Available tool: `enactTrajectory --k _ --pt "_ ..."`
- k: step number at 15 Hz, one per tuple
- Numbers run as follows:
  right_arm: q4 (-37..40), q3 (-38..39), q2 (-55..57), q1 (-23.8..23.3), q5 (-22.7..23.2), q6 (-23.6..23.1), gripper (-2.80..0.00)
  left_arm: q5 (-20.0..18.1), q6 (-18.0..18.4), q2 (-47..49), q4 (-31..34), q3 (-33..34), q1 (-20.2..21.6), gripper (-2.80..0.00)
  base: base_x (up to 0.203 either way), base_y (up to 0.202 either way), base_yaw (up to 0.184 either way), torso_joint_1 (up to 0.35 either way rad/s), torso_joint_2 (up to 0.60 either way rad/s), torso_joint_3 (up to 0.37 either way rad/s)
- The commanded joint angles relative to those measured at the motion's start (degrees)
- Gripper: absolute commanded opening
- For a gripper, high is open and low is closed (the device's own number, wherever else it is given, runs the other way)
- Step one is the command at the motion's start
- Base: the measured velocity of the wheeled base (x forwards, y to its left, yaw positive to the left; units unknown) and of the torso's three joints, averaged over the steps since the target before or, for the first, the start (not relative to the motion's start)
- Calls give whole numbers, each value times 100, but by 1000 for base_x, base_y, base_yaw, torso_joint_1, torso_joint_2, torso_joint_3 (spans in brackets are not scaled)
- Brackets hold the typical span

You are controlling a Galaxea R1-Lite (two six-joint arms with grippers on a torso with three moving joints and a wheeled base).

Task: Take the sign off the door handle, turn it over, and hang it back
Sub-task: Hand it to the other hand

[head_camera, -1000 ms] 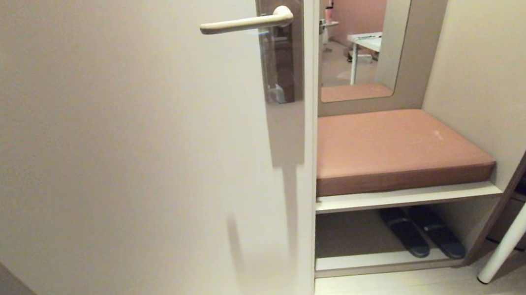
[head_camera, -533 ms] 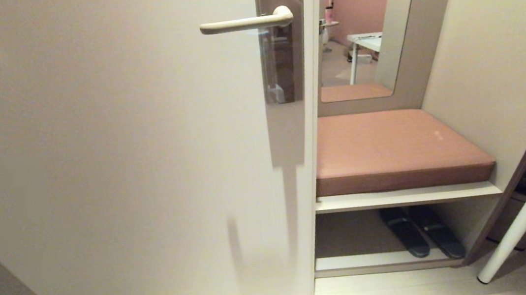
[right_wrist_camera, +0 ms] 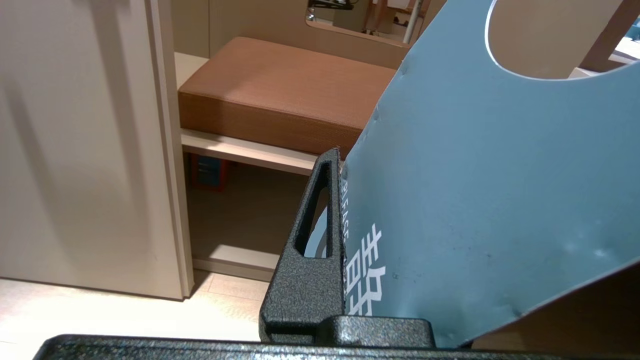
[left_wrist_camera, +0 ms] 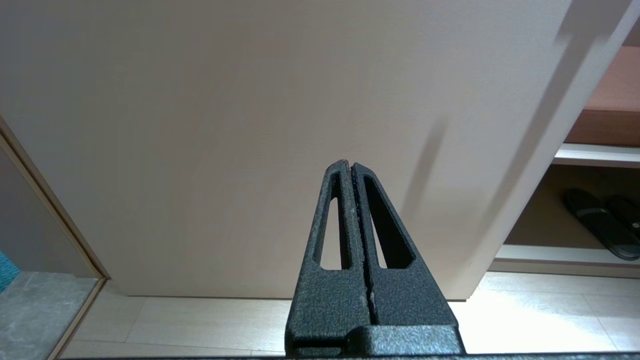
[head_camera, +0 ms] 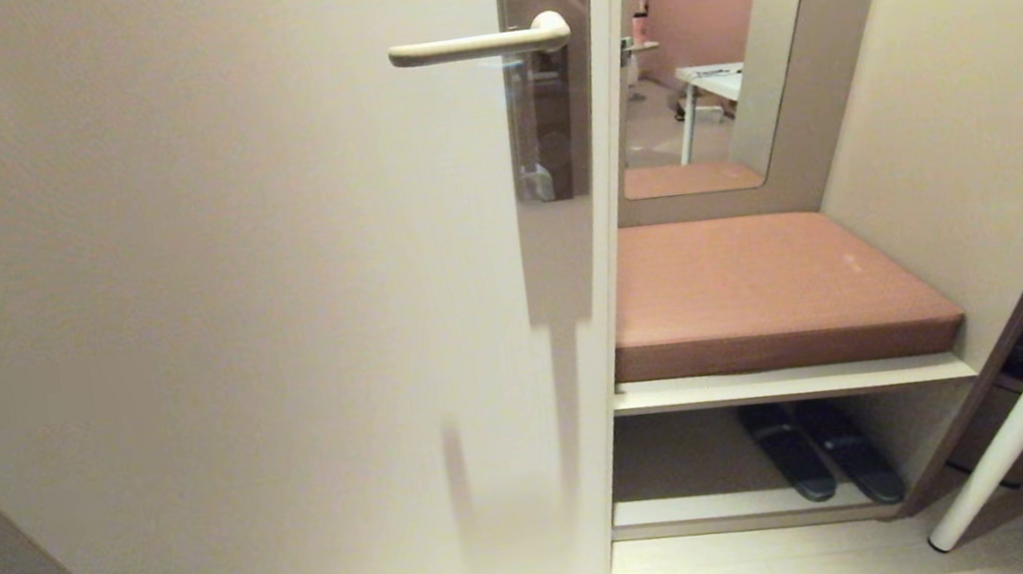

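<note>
Though unseen overhead, sign (right_wrist_camera: 480, 200) wrist-visible

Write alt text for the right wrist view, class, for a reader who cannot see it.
The right gripper is shut on a blue-grey sign with white lettering and a large hole near its far end. Behind it are a cream door's edge, a brown cushioned bench on a pale shelf, and light flooring.

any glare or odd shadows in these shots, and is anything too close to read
Head view: two long soft shadows streak the door, the backplate is glossy with reflections, and a bright patch lies on the floor. Left wrist view: the same shadows slant across the door. Right wrist view: the sign fills much of the frame's right half, its lettering partly cut off behind a finger.
</note>
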Motion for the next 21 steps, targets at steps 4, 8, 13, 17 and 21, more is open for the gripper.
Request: enactTrajectory --k 4,8,13,17,21 --pt "114 0 10 0 86 301 -280 2 -4 0 -5 0 0 -280 0 0 0 0 0 0" --pt "318 0 10 0 74 569 -280 2 -4 0 -5 0 0 -280 0 0 0 0 0 0" --pt "326 0 10 0 74 631 -280 2 -4 0 -5 0 0 -280 0 0 0 0 0 0" --pt "326 0 10 0 74 631 -280 -1 -4 0 -5 0 0 -280 0 0 0 0 0 0" --pt "326 0 10 0 74 631 -280 2 -4 0 -5 0 0 -280 0 0 0 0 0 0"
